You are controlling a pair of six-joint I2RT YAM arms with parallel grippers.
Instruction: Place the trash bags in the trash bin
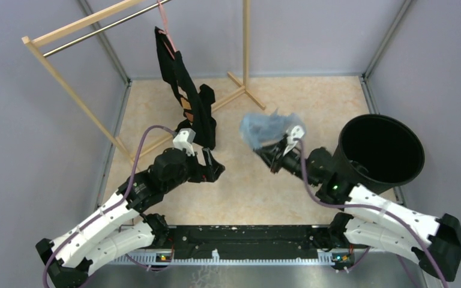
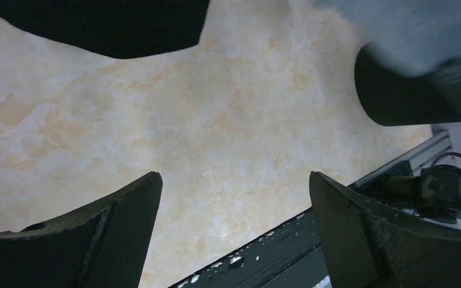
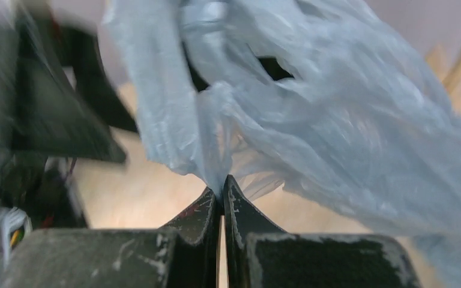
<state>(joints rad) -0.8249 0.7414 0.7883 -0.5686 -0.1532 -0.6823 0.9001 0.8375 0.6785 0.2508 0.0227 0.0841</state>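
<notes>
The table carries the trash bin, which stands upright with its wide mouth open. The trash bag is bunched just to the left of the bin, beside its rim and not yet over it. In the right wrist view it billows above and around the fingers with the table showing underneath, so it looks lifted. The right hand is clenched on a pinch of the film, its two jaws pressed together with a fold caught between them.

The step in hand appears to be the carry to the bin. The bag is narrower than the bin's mouth and only one fold is held. The hand would do well to rise until the loose film clears the rim and travel to the middle of the opening. It should lower the bag inside before letting go, or the film may drape over the edge.

The wooden rack stands far to the left of the bin, and the black garment hangs from it, well away from the bag's route. The left hand hovers beyond the bag from the bin, its fingers spread wide over bare table and holding nothing. Nothing lies between the bag and the bin except the right arm itself, whose forearm sits close against the bin's near wall.
</notes>
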